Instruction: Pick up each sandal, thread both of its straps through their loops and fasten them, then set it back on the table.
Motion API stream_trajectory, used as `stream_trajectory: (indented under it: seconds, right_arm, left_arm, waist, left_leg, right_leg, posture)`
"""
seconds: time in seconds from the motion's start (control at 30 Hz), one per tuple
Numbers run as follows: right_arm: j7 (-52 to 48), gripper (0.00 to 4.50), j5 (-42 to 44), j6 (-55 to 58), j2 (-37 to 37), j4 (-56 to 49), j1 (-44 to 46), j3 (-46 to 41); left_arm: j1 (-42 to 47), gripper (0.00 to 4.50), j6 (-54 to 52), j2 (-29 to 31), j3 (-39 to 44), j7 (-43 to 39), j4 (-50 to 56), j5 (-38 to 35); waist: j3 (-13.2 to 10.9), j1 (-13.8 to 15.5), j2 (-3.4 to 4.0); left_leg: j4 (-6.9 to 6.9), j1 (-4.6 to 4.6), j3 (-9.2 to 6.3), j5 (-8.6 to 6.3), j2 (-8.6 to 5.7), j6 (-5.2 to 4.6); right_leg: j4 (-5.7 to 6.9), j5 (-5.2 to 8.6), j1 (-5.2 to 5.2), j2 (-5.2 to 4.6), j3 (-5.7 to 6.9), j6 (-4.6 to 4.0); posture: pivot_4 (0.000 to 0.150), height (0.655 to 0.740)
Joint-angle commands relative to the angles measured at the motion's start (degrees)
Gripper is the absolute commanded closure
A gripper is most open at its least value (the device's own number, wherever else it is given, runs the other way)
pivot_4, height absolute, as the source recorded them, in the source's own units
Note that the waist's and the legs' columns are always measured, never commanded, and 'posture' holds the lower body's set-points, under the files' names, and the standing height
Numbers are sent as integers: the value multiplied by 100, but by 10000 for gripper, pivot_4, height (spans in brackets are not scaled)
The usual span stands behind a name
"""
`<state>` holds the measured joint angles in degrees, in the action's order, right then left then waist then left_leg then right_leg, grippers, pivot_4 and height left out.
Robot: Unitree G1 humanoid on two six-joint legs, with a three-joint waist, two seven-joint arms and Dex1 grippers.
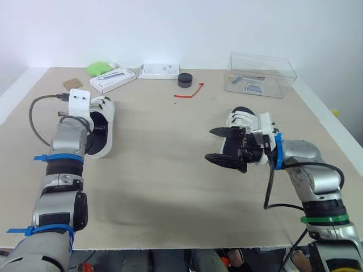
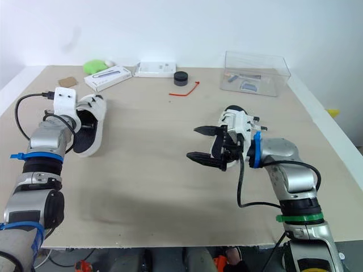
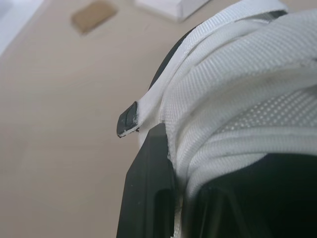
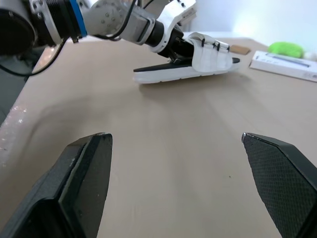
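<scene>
Right gripper [image 1: 209, 144] held out sideways, spread wide
Left gripper [image 1: 97, 127] is tucked into the left sandal [image 1: 106, 107], gripping it; right sandal [image 1: 240, 120] is half hidden behind the wrist

The two head cameras sit high at the near edge of the beige table [image 1: 170, 187], looking forward and down toward the white wall [image 1: 170, 28]; both take in the whole tabletop, one set slightly sideways from the other. The left wrist camera sits almost against the white woven-strap sandal with a black sole [image 3: 237, 99], facing past it toward the small brown square pad [image 3: 94, 15] near the table's far left corner. The right wrist camera rides low over the table, looking between the wide-spread black fingers [image 4: 84, 173] of the right tool [image 4: 174, 136] across to the robot's left, sharing that sandal, a green lump [image 4: 285, 48] and a flat white box [image 4: 287, 67] with the head views
</scene>
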<state>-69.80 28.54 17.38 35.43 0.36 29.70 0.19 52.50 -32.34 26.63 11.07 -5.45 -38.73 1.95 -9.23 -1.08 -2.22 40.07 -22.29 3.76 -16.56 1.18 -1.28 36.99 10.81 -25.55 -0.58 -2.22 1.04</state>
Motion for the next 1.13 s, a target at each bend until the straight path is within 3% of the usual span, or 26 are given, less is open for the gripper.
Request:
stream_trajectory:
  seconds: [0.03, 0.1, 0.2, 0.37, 0.4, 0.6, 0.73, 0.93, 1.07, 1.13]
  right_arm:
    - [-92, 0, -57, -225, -4, 100, 136, -40]
    - [-104, 0, -77, -260, -30, 165, 171, -36]
    - [-63, 0, -47, -234, -69, 203, 197, -57]
    - [35, 0, 0, -116, -114, 239, 260, -97]
    - [98, 0, -20, -111, -129, 278, 303, -114]
    - [370, 0, -24, -147, -306, 555, 529, -241]
    - [385, 0, -128, -291, -297, 565, 504, -202]
    - [231, 0, -251, -463, 33, 326, 133, -265]
    - [222, 0, -175, -759, 183, -454, -902, -383]
    - [316, 0, -170, -859, 133, -743, -1319, -391]
  left_arm:
    - [113, 44913, 110, 72, -39, -147, 3, -75]
    - [12, 44913, 151, 96, -53, -317, 94, -132]
    - [-94, 30963, 261, 155, -154, -576, 232, -127]
    - [-208, 3806, 229, 213, -84, -670, 436, -241]
    - [-272, 490, 152, 215, -74, -671, 563, -267]
    - [-789, 490, -207, 187, -86, -738, 1613, -385]
    - [-1354, 490, -435, 284, 66, -1231, 2856, -832]
    - [-3009, 490, -532, 678, 603, -2788, 5344, -2279]
    - [-4446, 490, 470, 1420, 236, -4311, 6213, -2389]
    - [-4717, 490, 607, 1606, 152, -4648, 6279, -2517]
  waist:
    - [0, 11, 0]
    - [0, 11, 0]
    - [0, 7, 0]
    - [0, 3, 0]
    - [0, 3, 0]
    - [0, -12, 0]
    - [0, -10, 0]
    - [0, -14, 1]
    - [3, 2, 0]
    - [1, 9, 4]
  left_leg:
    - [0, -1, 0, -1, -6, 0]
    - [0, -3, 0, -4, -16, -1]
    - [0, -3, -2, -4, -22, 0]
    - [0, -3, -11, 0, -21, 5]
    - [0, -3, -12, 1, -21, 5]
    - [0, -3, -11, 0, -21, 5]
    - [0, -7, -17, 0, -21, 5]
    - [-3, -8, -19, -4, -19, 12]
    - [-14, 0, -31, -4, -18, 16]
    - [-22, 18, -39, -5, -19, 19]
  right_leg:
    - [0, 2, 0, -9, 4, 3]
    - [-1, 4, 0, -40, 19, 6]
    - [-1, 4, 0, -64, 32, 6]
    - [3, 3, 0, -61, 41, 5]
    - [3, 3, 1, -61, 42, 5]
    - [4, 3, 1, -65, 39, 5]
    - [2, 4, 1, -69, 43, 4]
    - [0, 9, 0, -74, 31, -4]
    - [0, 22, 7, -77, 44, -20]
    - [0, 35, 21, -79, 53, -28]
  posture:
    - [1500, 7400]
    - [1500, 7400]
    - [1500, 7400]
    - [1500, 7400]
    - [1500, 7400]
    - [1500, 7400]
    - [1500, 7400]
    - [1500, 7400]
    - [1500, 7400]
    - [1500, 7400]
